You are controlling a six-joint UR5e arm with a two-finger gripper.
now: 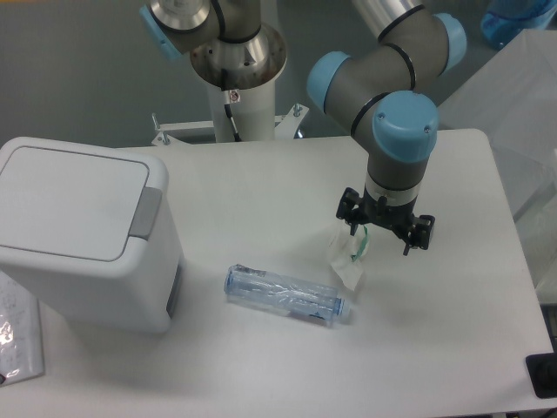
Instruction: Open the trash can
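Note:
The trash can [83,235] is a large white boxy bin at the left of the table. Its flat lid [70,200] lies shut, and the grey push tab [146,212] is on its right edge. My gripper [352,258] hangs from the blue-capped wrist over the right middle of the table, far to the right of the can. Its black fingers [346,261] point down near the cap end of a clear bottle. The jaws stand wide open. Nothing shows in them.
A clear plastic bottle [283,295] lies on its side between the can and the gripper. A clear plastic packet [17,335] lies at the left table edge. The robot's base column [237,78] stands at the back. A small black object [544,374] sits at the right edge.

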